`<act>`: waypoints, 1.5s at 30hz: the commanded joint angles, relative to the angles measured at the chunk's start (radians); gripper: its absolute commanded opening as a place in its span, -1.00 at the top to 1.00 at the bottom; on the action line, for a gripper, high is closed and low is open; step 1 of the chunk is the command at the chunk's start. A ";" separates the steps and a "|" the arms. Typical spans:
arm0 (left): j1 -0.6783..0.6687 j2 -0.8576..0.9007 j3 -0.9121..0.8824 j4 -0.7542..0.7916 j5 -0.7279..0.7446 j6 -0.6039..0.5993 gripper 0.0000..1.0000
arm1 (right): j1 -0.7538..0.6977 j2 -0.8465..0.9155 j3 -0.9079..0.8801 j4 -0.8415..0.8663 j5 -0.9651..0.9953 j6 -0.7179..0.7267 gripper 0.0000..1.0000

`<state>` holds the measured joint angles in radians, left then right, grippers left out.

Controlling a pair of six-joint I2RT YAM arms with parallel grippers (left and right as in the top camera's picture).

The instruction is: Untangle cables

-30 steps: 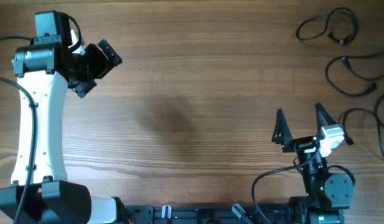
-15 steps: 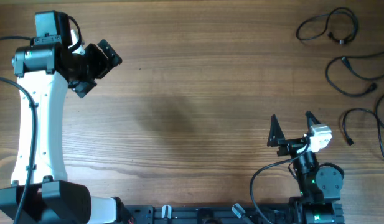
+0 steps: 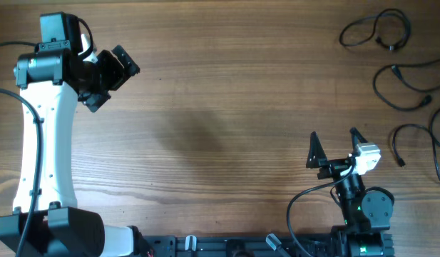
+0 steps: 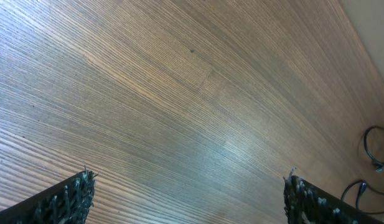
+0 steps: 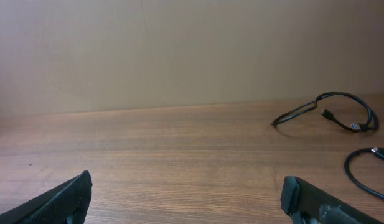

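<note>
right claw [image 3: 334, 140], fingers spread wide and gripping nothing, well above the near right part of the table [image 3: 227, 107]. the cables [image 3: 377, 84] lie to its right and farther from the robot's base, strung in a row along the table's right edge; that row, running from near to far, is the axis the next reach must follow. they appear as three separate pieces rather than one knot: a far loop [image 3: 392, 46] with its plug ends gathered at one side, a middle loop [image 3: 425, 102] open toward the edge, and a near loop [image 3: 395, 143] whose cord hooks down to a small plug just right of the right claw. each is thin, black and limp, lying flat in slack curves. none visibly crosses another, though the right frame edge cuts off part of the near one. left claw [image 3: 111, 78], likewise spread and empty, hangs at the far left, well apart from all three, so the right arm is judged much the nearer. little untangling seems left to do.
</note>
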<state>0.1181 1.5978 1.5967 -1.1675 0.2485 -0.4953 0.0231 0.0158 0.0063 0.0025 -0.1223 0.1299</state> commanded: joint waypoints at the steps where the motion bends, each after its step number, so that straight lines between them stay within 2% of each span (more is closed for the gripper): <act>1: 0.002 0.002 0.006 0.000 -0.006 0.001 -1.00 | 0.004 -0.002 -0.001 0.004 0.010 0.010 -0.99; 13: 0.002 -0.020 0.006 0.000 -0.006 0.001 -1.00 | 0.004 -0.002 -0.001 0.004 0.010 0.011 -0.99; 27: 0.002 -0.442 -0.002 0.000 -0.006 0.001 -1.00 | 0.004 -0.002 -0.001 0.003 0.010 0.010 -0.99; 30: 0.002 -0.514 -0.048 -0.010 -0.006 0.001 -1.00 | 0.004 -0.002 -0.001 0.004 0.010 0.010 -1.00; 34: 0.005 -0.650 -0.202 0.029 -0.125 0.073 -1.00 | 0.004 -0.002 -0.001 0.004 0.010 0.011 -1.00; 37: 0.005 -0.771 -0.381 0.174 -0.128 0.099 -1.00 | 0.004 -0.002 -0.001 0.004 0.010 0.010 -0.99; 40: 0.004 -0.937 -0.634 0.407 -0.059 0.177 -1.00 | 0.004 -0.002 -0.001 0.004 0.010 0.011 -0.99; 41: 0.004 -1.088 -0.848 0.630 0.019 0.263 -1.00 | 0.004 -0.002 -0.001 0.004 0.010 0.010 -1.00; 45: -0.002 -1.367 -1.255 1.118 0.040 0.322 -1.00 | 0.004 -0.002 -0.001 0.004 0.010 0.010 -1.00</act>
<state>0.1200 0.3569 0.5224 -0.1959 0.2535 -0.2478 0.0231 0.0200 0.0063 0.0032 -0.1223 0.1303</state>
